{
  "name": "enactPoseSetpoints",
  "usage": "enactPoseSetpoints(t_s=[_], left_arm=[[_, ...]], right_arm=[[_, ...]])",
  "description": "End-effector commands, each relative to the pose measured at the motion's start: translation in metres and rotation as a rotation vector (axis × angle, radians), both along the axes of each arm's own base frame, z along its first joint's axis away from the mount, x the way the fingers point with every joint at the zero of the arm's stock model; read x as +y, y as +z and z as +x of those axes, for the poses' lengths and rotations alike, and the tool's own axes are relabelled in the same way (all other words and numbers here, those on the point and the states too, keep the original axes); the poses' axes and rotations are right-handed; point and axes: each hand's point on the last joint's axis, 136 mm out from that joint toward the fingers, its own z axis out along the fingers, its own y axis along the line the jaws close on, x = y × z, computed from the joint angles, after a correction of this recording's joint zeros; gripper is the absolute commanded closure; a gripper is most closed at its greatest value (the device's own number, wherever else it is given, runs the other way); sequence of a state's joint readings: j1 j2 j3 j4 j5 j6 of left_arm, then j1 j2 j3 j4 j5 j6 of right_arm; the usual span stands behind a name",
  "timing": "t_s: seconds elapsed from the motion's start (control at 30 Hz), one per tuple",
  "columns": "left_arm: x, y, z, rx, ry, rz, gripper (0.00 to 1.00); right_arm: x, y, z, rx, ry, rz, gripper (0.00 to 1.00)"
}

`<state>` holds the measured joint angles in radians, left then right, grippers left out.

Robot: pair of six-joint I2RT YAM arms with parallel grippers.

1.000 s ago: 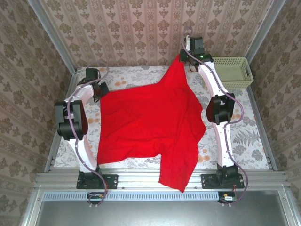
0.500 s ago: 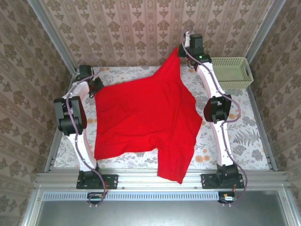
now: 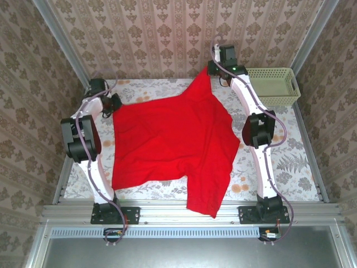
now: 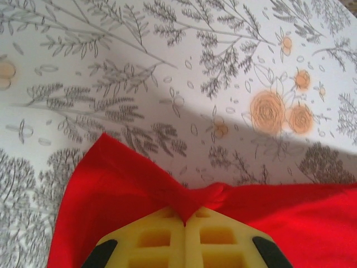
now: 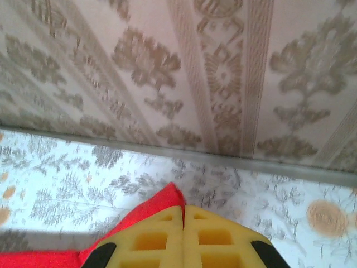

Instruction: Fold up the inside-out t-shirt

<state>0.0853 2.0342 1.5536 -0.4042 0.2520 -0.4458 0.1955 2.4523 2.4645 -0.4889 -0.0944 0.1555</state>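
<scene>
**Top external view.** You are holding the inside-out t-shirt (image 3: pixel 173 142) spread over the table (image 3: pixel 295 167), with one part hanging past the near edge. The left gripper (image 3: pixel 113 104) is pinching the far-left corner low over the surface. The right gripper (image 3: pixel 211 71) is lifting the far-right corner, near the pale green basket (image 3: pixel 273 86) but apart from it. The cloth is lying skewed and rumpled. As a judgement, you are doing this step well if you are drawing both corners apart evenly and bringing them level before laying the shirt flat.

**Left wrist view.** The left gripper (image 4: pixel 185 220) is pressing its jaws together on a bunched peak of the t-shirt (image 4: pixel 111 195). The bite is looking shallow, so you should be pulling smoothly, since a jerk may be slipping the fabric out.

**Right wrist view.** The right gripper (image 5: pixel 183 209) is holding its jaws together, with a red corner of the t-shirt (image 5: pixel 153 209) showing at the left of the tips. The patterned wall (image 5: pixel 223 72) is standing close ahead, so you should be avoiding any further reach that way.
</scene>
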Motion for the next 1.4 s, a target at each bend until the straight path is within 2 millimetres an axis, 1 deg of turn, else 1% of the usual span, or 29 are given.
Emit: enactPoseSetpoints(t_s=[0.0, 0.07, 0.13, 0.2, 0.3, 0.4, 0.5, 0.6, 0.63, 0.73, 0.83, 0.93, 1.03, 1.07, 1.13, 1.2, 1.23, 1.3, 1.33, 1.37], left_arm=[[-0.005, 0.026, -0.024, -0.024, -0.025, 0.007, 1.0], [-0.006, 0.028, -0.034, -0.033, -0.023, 0.003, 1.0], [-0.005, 0.027, -0.043, -0.035, -0.015, 0.004, 1.0], [-0.001, 0.018, -0.05, -0.023, 0.01, 0.018, 1.0], [0.001, 0.001, -0.059, -0.008, 0.039, 0.004, 1.0], [0.005, -0.007, -0.065, -0.007, 0.059, 0.005, 1.0], [0.011, -0.009, -0.066, -0.016, 0.055, 0.019, 1.0], [0.013, -0.009, -0.066, -0.022, 0.042, 0.035, 1.0], [0.014, -0.009, -0.068, -0.023, 0.047, 0.039, 1.0], [0.02, -0.012, -0.077, -0.027, 0.083, 0.032, 1.0], [0.027, -0.019, -0.087, -0.015, 0.122, 0.029, 1.0], [0.028, -0.023, -0.094, -0.011, 0.132, 0.022, 1.0], [0.026, -0.026, -0.1, -0.002, 0.133, 0.009, 1.0], [0.024, -0.026, -0.101, -0.001, 0.134, -0.004, 1.0], [0.019, -0.031, -0.105, 0.011, 0.126, -0.024, 0.98], [0.019, -0.037, -0.111, 0.039, 0.138, -0.026, 0.94], [0.02, -0.04, -0.115, 0.054, 0.146, -0.025, 0.9], [0.024, -0.042, -0.126, 0.087, 0.183, -0.015, 0.76], [0.03, -0.039, -0.132, 0.1, 0.218, -0.007, 0.72], [0.036, -0.033, -0.138, 0.094, 0.256, 0.003, 0.7]], right_arm=[[0.007, 0.044, -0.033, -0.061, 0.015, -0.017, 1.0], [0.013, 0.048, -0.056, -0.082, 0.025, -0.028, 1.0], [0.012, 0.046, -0.076, -0.079, 0.016, -0.028, 1.0], [0.005, 0.039, -0.094, -0.058, -0.021, -0.032, 1.0], [0.006, 0.027, -0.121, -0.054, -0.018, -0.028, 1.0], [-0.002, 0.019, -0.144, -0.052, -0.044, -0.051, 1.0], [-0.015, 0.014, -0.161, -0.036, -0.085, -0.076, 1.0], [-0.024, 0.009, -0.178, -0.011, -0.108, -0.088, 1.0], [-0.029, 0.007, -0.183, -0.002, -0.124, -0.091, 1.0], [-0.044, -0.007, -0.204, 0.036, -0.183, -0.102, 1.0], [-0.053, -0.019, -0.223, 0.061, -0.216, -0.098, 1.0], [-0.062, -0.022, -0.238, 0.071, -0.256, -0.095, 1.0], [-0.065, -0.021, -0.25, 0.085, -0.26, -0.088, 1.0], [-0.064, -0.025, -0.255, 0.103, -0.254, -0.085, 1.0], [-0.061, -0.024, -0.268, 0.106, -0.242, -0.061, 1.0], [-0.055, -0.035, -0.28, 0.142, -0.222, -0.041, 1.0], [-0.052, -0.043, -0.287, 0.17, -0.213, -0.035, 0.99], [-0.047, -0.054, -0.298, 0.214, -0.193, -0.021, 0.73], [-0.048, -0.056, -0.302, 0.226, -0.198, -0.02, 0.61], [-0.051, -0.055, -0.304, 0.226, -0.211, -0.025, 0.53]])
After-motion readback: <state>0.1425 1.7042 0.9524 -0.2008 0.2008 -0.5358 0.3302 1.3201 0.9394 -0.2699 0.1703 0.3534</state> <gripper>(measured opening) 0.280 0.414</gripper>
